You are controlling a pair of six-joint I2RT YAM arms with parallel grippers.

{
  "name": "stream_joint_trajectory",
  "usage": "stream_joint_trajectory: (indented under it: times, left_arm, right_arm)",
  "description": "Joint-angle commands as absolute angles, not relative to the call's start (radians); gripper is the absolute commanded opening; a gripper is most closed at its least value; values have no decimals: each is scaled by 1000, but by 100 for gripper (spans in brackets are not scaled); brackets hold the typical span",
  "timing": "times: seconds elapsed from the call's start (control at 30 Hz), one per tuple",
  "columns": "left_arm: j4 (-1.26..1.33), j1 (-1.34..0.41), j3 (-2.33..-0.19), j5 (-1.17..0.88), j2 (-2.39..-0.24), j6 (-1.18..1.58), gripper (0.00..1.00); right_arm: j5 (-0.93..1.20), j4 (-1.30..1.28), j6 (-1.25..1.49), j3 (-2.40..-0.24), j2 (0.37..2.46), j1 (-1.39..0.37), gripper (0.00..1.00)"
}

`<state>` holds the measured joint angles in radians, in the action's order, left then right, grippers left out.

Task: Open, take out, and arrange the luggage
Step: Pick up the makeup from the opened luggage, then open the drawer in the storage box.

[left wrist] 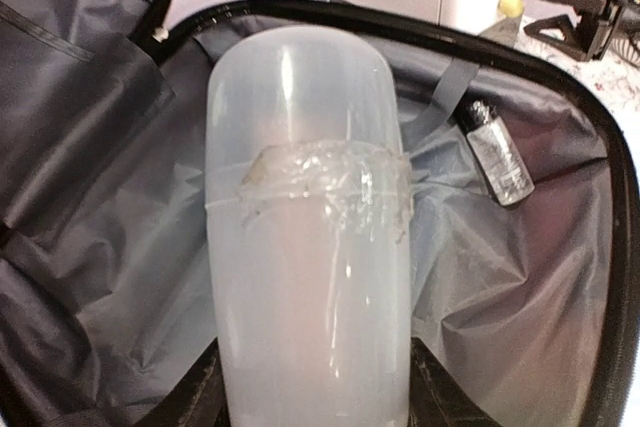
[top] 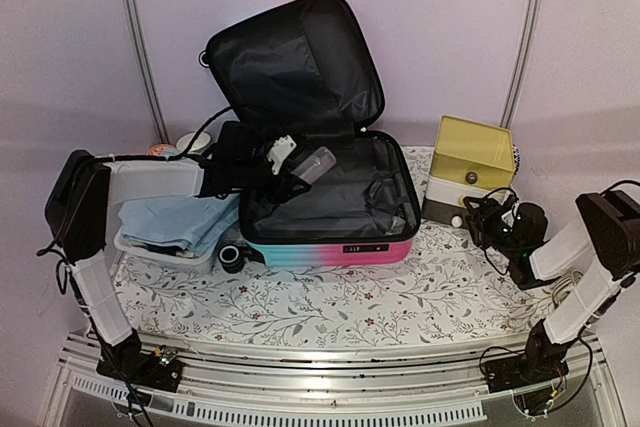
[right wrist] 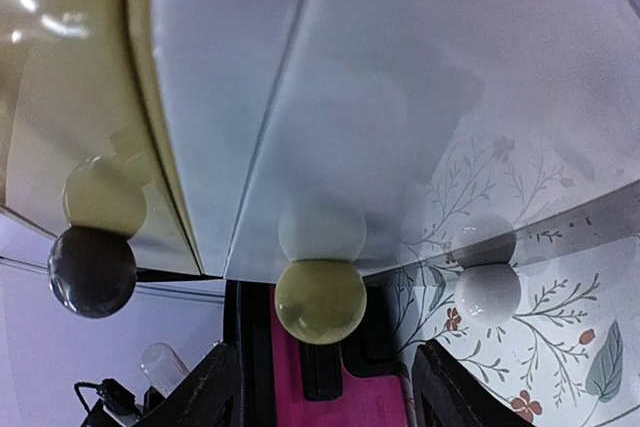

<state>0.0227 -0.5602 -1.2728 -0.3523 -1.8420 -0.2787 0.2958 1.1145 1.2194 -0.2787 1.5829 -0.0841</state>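
Observation:
The luggage [top: 330, 250] lies open in the middle of the table, lid propped up, its black lining [left wrist: 520, 287] showing. My left gripper [left wrist: 312, 377] is shut on a translucent plastic cylinder [left wrist: 305, 217] with tape round its middle and holds it over the open shell [top: 315, 162]. A small clear bottle [left wrist: 497, 152] lies inside in the front right corner. My right gripper [right wrist: 325, 387] stands open at the front of the yellow-topped drawer box [top: 470, 162]. A yellow knob [right wrist: 320, 300] sits between the fingers, which are clear of it on both sides.
A white basket [top: 160, 179] holding a folded blue cloth [top: 175, 222] stands left of the luggage, under my left arm. The drawer box also has a white knob [right wrist: 487, 293] and a dark knob [right wrist: 92, 271]. A floral cloth [top: 400, 297] covers the table.

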Motion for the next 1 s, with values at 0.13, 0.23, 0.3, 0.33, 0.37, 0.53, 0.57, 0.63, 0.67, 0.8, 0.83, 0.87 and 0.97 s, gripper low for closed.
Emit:
stream_joint_trajectory:
  times: [0.13,0.23,0.3,0.33,0.37,0.53,0.57,0.63,0.67,0.8,0.83,0.87,0.97]
  left_arm:
    - [22,-586,-1217,-316,-1745,-244,45]
    - [9,-599,-1211,-302,-1730,-243,45]
    - [6,-605,-1208,-297,-1721,-245,45]
    - [5,-607,-1204,-294,-1717,-245,45]
    - [3,-609,-1202,-292,-1713,-245,45]
    - [-15,-621,-1196,-276,-1701,-241,45]
    - [-18,-623,-1193,-272,-1697,-241,45]
    - [-20,-627,-1185,-265,-1688,-239,45]
    - [-22,-629,-1181,-263,-1683,-238,45]
    - [-28,-641,-1166,-250,-1661,-234,45]
    - [-28,-644,-1160,-248,-1655,-233,45]
    - [-28,-646,-1156,-247,-1649,-231,45]
    - [-30,-654,-1151,-242,-1634,-224,45]
  right_arm:
    - [257,1250,1262,-333,1660,-81,55]
    - [260,1259,1272,-356,1688,-81,51]
    - [253,1279,1288,-357,1697,-81,45]
    - [249,1279,1293,-358,1697,-81,41]
    - [244,1277,1296,-357,1693,-81,38]
    - [231,1276,1305,-323,1669,-81,27]
    - [229,1276,1309,-312,1661,-81,27]
    - [224,1276,1315,-284,1635,-81,26]
    - [223,1273,1313,-267,1621,-82,26]
    - [211,1250,1304,-194,1551,-77,25]
    - [208,1246,1300,-171,1530,-75,25]
    - [207,1240,1297,-156,1518,-74,25]
    - [222,1236,1300,-115,1492,-75,24]
